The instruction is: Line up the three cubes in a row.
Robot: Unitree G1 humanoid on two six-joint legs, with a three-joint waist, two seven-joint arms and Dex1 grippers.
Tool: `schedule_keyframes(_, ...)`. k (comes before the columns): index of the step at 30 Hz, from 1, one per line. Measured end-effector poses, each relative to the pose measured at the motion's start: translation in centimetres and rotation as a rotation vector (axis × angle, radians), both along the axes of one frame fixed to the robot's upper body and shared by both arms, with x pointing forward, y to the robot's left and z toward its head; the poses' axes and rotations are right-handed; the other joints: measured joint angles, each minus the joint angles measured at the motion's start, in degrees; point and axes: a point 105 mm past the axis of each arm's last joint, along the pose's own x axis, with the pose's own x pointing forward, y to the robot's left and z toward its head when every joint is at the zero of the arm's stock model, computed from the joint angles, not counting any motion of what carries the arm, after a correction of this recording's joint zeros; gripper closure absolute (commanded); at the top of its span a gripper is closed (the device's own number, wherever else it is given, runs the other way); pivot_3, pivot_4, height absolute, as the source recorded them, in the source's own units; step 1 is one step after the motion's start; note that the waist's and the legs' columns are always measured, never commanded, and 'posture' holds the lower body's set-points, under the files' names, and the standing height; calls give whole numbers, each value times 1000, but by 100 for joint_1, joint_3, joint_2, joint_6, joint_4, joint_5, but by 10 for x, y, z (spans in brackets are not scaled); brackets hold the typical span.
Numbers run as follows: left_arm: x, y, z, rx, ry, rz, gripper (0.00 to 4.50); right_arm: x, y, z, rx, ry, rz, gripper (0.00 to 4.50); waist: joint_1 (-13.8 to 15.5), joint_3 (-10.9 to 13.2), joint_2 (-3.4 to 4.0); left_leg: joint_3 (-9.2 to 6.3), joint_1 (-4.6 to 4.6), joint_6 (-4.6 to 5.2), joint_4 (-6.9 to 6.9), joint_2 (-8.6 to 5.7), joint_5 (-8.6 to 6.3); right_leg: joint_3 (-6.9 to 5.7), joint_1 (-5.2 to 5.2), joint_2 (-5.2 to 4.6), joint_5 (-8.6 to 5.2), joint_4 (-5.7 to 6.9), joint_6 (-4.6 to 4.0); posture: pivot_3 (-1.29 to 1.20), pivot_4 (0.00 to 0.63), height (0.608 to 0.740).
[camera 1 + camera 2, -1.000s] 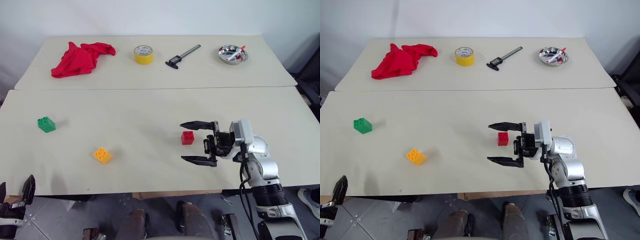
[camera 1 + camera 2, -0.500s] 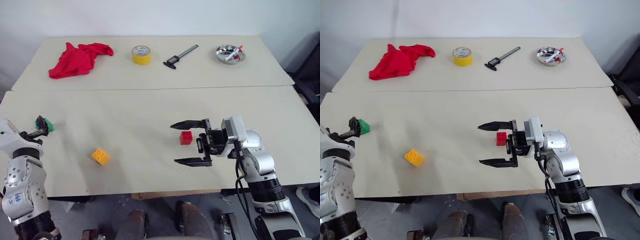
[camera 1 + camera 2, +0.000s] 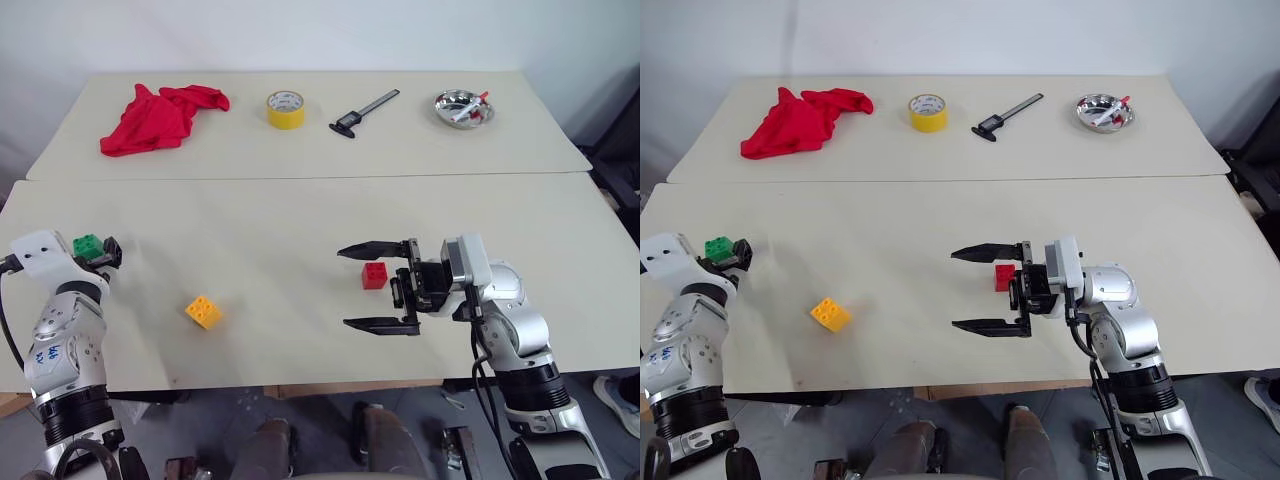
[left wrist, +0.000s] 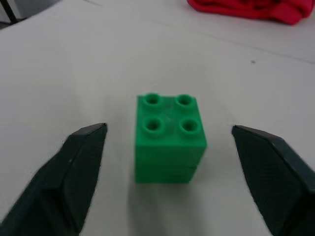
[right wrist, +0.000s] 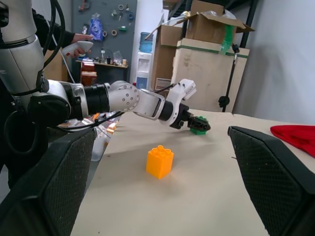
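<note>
Left wrist view: green cube point(image 4: 170, 137) between jaws

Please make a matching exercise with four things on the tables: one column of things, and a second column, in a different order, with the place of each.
Things:
1. green cube
2. red cube
3. orange-yellow cube
4. yellow tape roll

Places:
A. on the far table, beside the red cloth
B. between the open fingers of the left end effector
C. alone on the near table, no end effector around it
D. by the open right end effector

Pairs: 1-B, 2-D, 3-C, 4-A
</note>
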Motion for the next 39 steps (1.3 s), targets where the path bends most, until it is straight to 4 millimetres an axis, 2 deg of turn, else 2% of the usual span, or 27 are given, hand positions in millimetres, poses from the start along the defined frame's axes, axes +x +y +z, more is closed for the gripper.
schedule_keyframes(6,0,2,1,19,-5,3,3025,0,0,0,5,1,-6,0,4,0,0,1,0,0,1,-1,0,0,0,-1,0,1,0,0,150,740)
schedule_keyframes(10,-1,-4,14,23,-104,-105,3007,1,0,-1,-5,-11,-19,0,3,0,0,1,-1,0,1,0,0,0,0,-11,0,-1,0,0,150,740)
schedule_keyframes(13,-8,-36,53,99,-270,-455,3007,6,-11,-1,-25,-21,-75,0,4,1,-1,-4,-10,-1,3,3,0,-8,0,-18,0,-10,-1,0,150,740)
schedule_keyframes(15,-22,-72,85,194,-337,-802,3007,11,-29,0,-60,-32,-147,0,20,2,2,-9,-13,1,3,0,0,-13,5,-23,0,-20,-3,0,150,740)
schedule_keyframes(16,-31,-98,100,236,-347,-1031,3007,13,-44,0,-93,-40,-199,0,43,4,7,-15,-14,4,3,-4,0,-18,13,-25,1,-30,-3,0,150,740)
schedule_keyframes(18,-39,-138,109,285,-309,-1356,3007,18,-69,-4,-139,-32,-293,0,92,4,32,-23,5,12,0,-15,2,-28,40,-23,1,-47,-2,0,150,740)
schedule_keyframes(21,-35,-184,95,282,-224,-1668,3007,18,-90,-13,-180,0,-363,0,120,12,58,-13,68,20,-19,-18,0,-25,103,-7,1,-67,-1,0,150,740)
schedule_keyframes(23,-29,-219,67,282,-95,-1867,3007,16,-100,-21,-204,14,-399,0,117,12,58,1,67,22,-20,-12,-1,-8,97,7,4,-42,4,0,150,740)
schedule_keyframes(24,-28,-223,62,282,-72,-1891,3007,15,-101,-22,-206,16,-403,0,106,12,58,6,67,23,-21,-10,-1,-5,95,10,4,-41,4,0,150,740)
schedule_keyframes(26,-13,-244,41,339,20,-1933,3007,13,-105,-26,-214,29,-428,0,80,14,55,16,65,23,-22,-2,-2,2,89,24,6,-45,7,0,150,740)
schedule_keyframes(29,13,-269,26,404,50,-1901,3007,5,-102,-26,-209,19,-443,0,82,15,54,19,61,23,-18,2,-3,5,86,30,7,-45,9,0,150,740)
schedule_keyframes(33,25,-275,7,461,118,-1887,3007,-3,-100,-25,-206,16,-459,0,51,16,52,20,61,23,-17,6,-3,8,83,33,7,-44,10,0,150,740)
schedule_keyframes(39,24,-277,1,482,137,-1945,3007,-4,-101,-24,-198,14,-481,0,99,17,50,17,60,25,-12,3,-4,8,85,28,8,-44,11,0,150,740)
